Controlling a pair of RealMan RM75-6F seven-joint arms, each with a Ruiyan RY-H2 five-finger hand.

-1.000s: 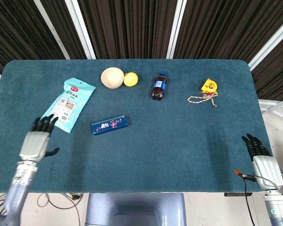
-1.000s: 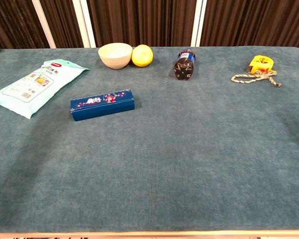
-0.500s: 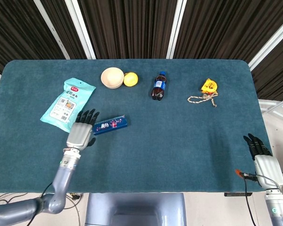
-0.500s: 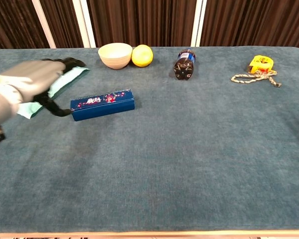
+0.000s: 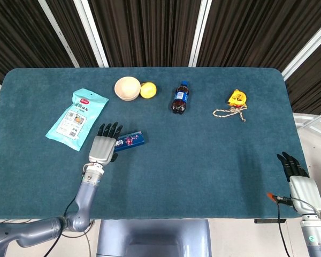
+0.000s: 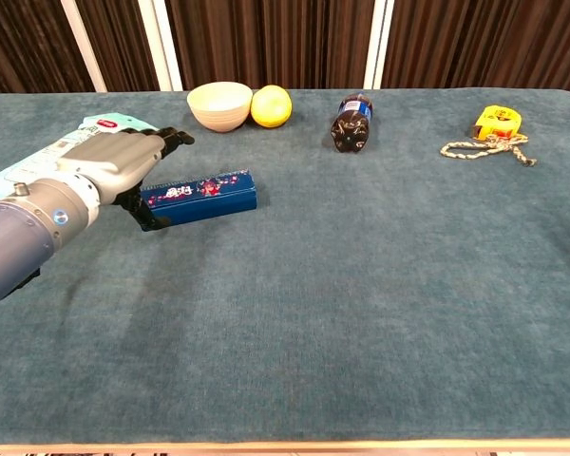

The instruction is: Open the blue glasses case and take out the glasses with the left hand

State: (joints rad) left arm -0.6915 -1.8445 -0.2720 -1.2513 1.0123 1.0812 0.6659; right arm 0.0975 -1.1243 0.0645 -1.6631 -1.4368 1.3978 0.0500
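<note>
Your left hand (image 6: pixel 114 161) sits at left end of blue glasses case (image 6: pixel 204 194), fingers extended flat over that end, thumb dark below near case's front corner; contact not clear. Case lid closed, case lying flat on teal worktop (image 6: pixel 342 304). Pale wipes packet (image 6: pixel 81 133) partly hidden behind your hand. Far edge: cream bowl (image 6: pixel 219 104) touching yellow fruit (image 6: pixel 271 105); dark soda bottle (image 6: pixel 351 122) on its side; yellow tape measure (image 6: pixel 494 121) with cord (image 6: pixel 484 149) just beside.
</note>
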